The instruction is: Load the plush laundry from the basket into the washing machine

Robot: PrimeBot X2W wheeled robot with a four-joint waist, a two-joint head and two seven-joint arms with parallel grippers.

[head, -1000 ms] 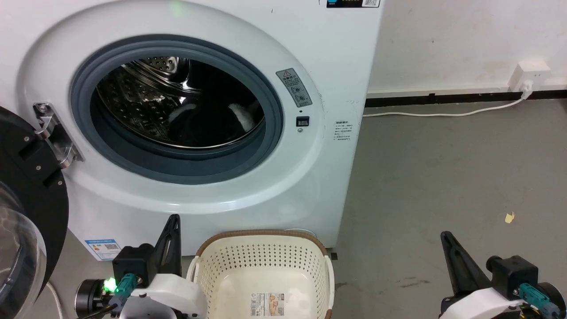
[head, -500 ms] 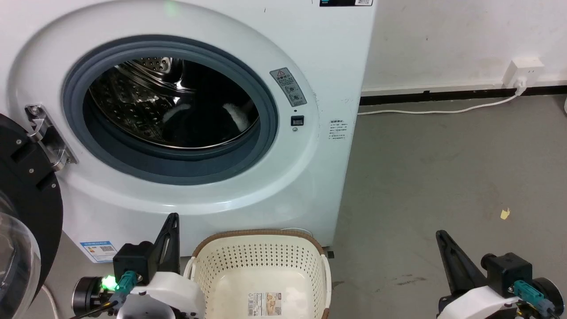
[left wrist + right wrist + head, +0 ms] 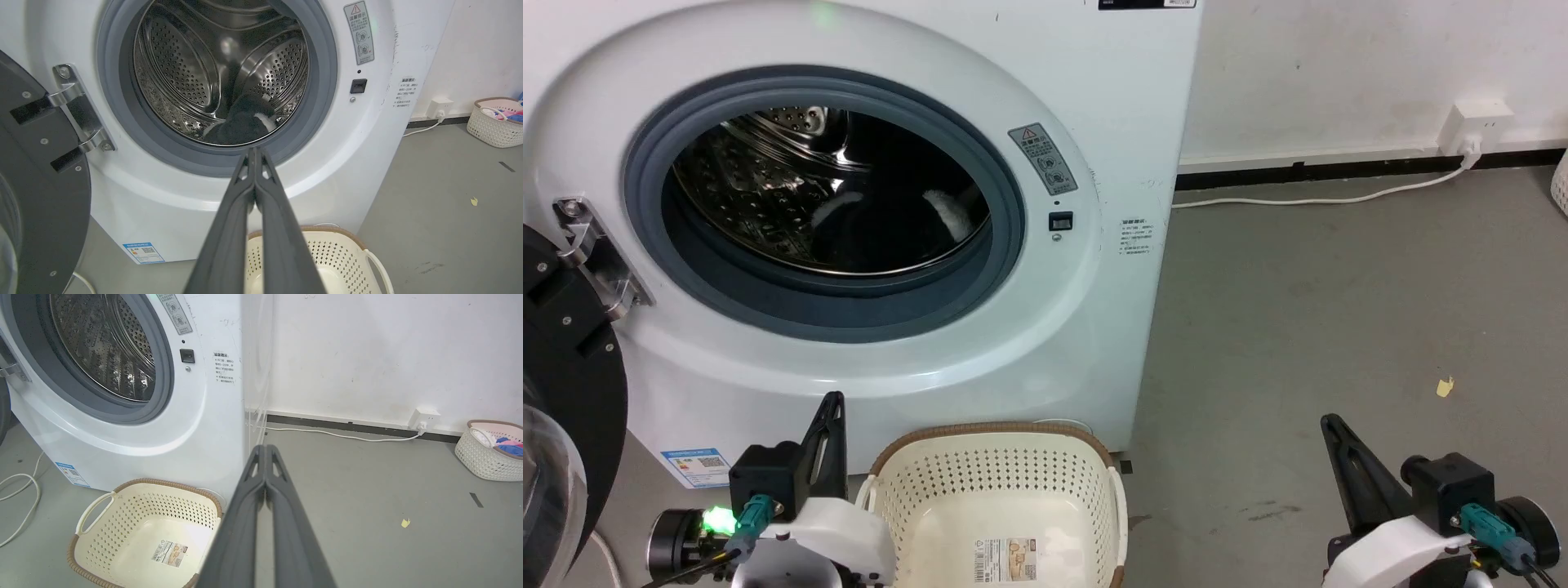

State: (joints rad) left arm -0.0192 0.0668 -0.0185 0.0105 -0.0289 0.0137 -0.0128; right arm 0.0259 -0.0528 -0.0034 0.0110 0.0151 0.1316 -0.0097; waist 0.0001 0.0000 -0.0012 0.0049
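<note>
The black-and-white plush laundry point(image 3: 882, 224) lies inside the steel drum of the white washing machine point(image 3: 1045, 327), and the left wrist view shows the plush laundry point(image 3: 241, 124) at the drum's bottom. The black-rimmed door point(image 3: 564, 392) hangs open at the left. On the floor before the washer stands the cream basket point(image 3: 996, 490), holding nothing but its base label. My left gripper point(image 3: 832, 402) is shut with nothing in it, just left of the basket. My right gripper point(image 3: 1330, 423) is shut and holds nothing, over bare floor to the right.
A white cable point(image 3: 1307, 198) runs along the wall to a socket point(image 3: 1474, 126). A second white basket point(image 3: 488, 451) with coloured clothes stands at the far right by the wall. A loose cord point(image 3: 20, 498) lies on the floor left of the washer.
The whole head view has shifted left and slightly up, so the camera has moved. Both grippers stay shut and low; the plush rests unmoved in the drum.
</note>
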